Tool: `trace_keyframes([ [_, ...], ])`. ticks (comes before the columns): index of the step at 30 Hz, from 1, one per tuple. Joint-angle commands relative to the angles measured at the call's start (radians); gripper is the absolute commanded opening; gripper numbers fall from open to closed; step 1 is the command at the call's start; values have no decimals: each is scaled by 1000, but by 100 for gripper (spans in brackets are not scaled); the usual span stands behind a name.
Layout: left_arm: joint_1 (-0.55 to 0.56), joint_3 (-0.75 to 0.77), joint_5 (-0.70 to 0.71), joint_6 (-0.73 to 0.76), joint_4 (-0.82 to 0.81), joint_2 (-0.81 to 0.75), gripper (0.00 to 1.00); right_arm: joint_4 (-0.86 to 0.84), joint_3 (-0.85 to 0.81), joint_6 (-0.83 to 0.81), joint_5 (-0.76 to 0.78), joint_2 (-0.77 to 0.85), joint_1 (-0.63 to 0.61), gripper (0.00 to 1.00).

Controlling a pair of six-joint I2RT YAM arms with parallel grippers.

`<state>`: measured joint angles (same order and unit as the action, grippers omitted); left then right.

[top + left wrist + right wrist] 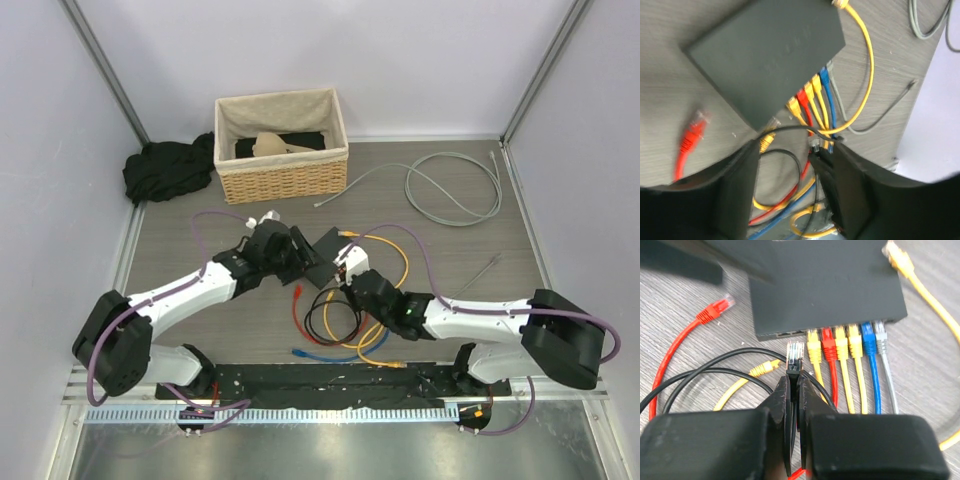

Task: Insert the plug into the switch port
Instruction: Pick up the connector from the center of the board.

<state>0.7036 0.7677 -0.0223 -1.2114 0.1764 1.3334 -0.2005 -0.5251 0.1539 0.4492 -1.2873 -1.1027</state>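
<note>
The switch (825, 290) is a flat dark-grey box lying mid-table (327, 247), its socket edge facing the arms. Yellow, red, blue and grey plugs (847, 340) fill most sockets; the leftmost sockets (782, 333) look free. My right gripper (796, 381) is shut on the black cable's clear plug (795, 356), which points at the socket row a short way off, left of the first yellow plug. My left gripper (790, 170) is open just left of the switch (770, 55), with loose and plugged-in cables showing between its fingers (735, 190).
A loose red plug (715, 311) and a loose yellow plug (767, 367) lie left of the held plug. Coiled cables (340, 320) sit in front of the switch. A wicker basket (282, 170), black cloth (168, 168) and a grey cable (455, 185) lie at the back.
</note>
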Motion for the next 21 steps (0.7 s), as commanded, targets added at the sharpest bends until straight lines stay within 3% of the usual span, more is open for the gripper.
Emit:
trace_keyframes([
  [1,-45,47,-10,221,-54,-37,70,-54,40,97,-237,55,95,1],
  [4,-72,87,-21,384,-57,-8,81,-71,59,111,-341,54,165,1],
  [8,-95,129,-50,564,-57,58,82,-88,60,113,-435,25,227,1],
  [21,-131,260,-42,770,-35,240,82,-48,-65,70,-535,-89,302,1],
])
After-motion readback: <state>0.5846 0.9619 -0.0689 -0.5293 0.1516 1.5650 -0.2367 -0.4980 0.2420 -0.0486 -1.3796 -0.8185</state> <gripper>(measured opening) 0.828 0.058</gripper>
